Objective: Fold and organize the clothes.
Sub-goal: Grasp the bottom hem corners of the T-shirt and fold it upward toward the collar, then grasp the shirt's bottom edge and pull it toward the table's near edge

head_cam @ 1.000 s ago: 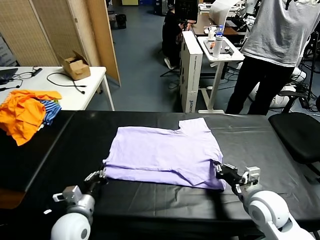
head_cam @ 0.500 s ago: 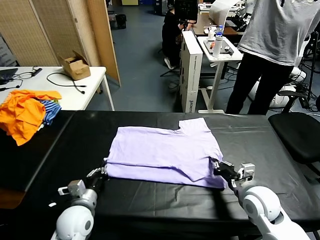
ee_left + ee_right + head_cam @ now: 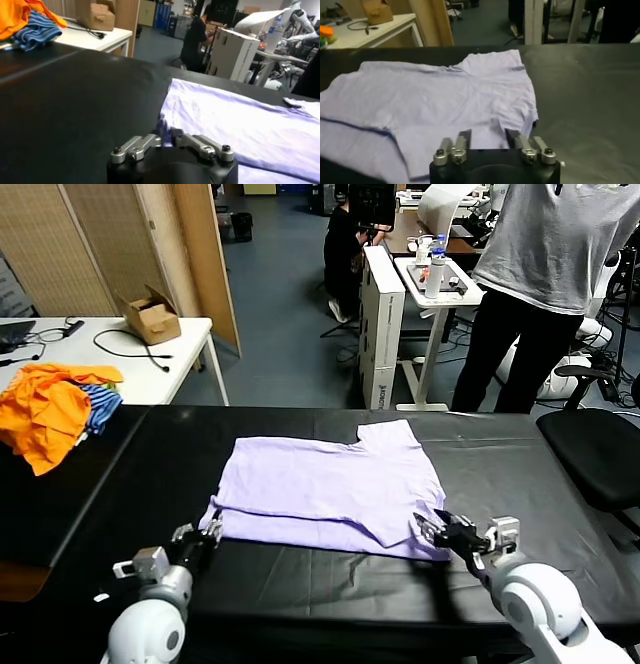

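Both grippers, left gripper (image 3: 207, 534) and right gripper (image 3: 432, 530), have released the T-shirt (image 3: 330, 484).

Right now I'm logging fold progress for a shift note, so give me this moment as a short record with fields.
garment: lavender T-shirt, partly folded, flat on the black table
left gripper: open, at the shirt's near left corner
right gripper: open, at the shirt's near right corner
held: nothing in either gripper
other clothes: orange and striped heap at the far left, apart from the shirt
bystander: person standing behind the table
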### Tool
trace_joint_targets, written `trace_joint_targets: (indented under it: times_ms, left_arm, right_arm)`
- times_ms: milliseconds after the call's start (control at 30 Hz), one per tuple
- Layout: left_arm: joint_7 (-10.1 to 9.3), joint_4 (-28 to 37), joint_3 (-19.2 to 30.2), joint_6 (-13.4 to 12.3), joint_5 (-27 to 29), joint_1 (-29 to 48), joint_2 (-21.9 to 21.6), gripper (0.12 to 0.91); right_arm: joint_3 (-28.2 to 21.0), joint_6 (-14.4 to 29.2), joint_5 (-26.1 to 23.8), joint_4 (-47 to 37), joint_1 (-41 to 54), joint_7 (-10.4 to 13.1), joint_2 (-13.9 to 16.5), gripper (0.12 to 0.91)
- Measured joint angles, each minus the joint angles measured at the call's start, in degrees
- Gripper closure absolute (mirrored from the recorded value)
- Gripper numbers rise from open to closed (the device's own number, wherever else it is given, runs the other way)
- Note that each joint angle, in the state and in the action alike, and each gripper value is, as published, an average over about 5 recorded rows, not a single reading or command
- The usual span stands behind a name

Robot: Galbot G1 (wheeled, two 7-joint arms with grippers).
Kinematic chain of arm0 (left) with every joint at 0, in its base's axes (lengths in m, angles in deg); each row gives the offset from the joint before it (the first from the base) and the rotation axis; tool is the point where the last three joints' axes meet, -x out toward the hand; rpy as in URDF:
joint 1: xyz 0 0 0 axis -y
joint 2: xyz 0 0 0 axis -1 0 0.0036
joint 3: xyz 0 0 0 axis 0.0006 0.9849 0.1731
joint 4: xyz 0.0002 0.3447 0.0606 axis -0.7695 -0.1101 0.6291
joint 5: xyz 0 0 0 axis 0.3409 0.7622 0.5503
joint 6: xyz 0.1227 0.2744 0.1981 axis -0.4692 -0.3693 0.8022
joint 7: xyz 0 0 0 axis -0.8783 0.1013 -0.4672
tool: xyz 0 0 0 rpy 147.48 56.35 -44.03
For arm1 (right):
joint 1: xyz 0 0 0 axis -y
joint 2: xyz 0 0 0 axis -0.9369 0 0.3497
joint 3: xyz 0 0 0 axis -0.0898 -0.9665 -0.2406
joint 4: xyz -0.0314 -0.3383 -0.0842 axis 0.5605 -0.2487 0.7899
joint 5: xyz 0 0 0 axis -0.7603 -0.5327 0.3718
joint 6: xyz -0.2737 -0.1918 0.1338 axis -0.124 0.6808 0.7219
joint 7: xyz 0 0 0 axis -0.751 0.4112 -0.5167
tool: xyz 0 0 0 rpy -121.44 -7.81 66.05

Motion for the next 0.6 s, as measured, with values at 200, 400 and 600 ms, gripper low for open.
trace_joint_targets:
  times_ms: [200,400,600]
  left_arm:
    - [-0.03,0.01,-0.02,-0.15,0.00,-0.10,0.03,0.123]
    - [-0.22,0.41,-0.18,-0.41,0.03,-0.04,-0.09,0.123]
    - [-0.22,0.54,-0.22,-0.36,0.04,-0.30,-0.75,0.208]
  right_arm:
    - [0.62,0.29,-0.70,0.32,-2.29,-0.69,-0.38,0.154]
    - [0.61,0.82,-1.68,-0.33,-3.28,-1.53,-1.01,0.451]
    - [0.58,1.02,-2.17,-0.18,-3.26,-1.70,-1.20,0.802]
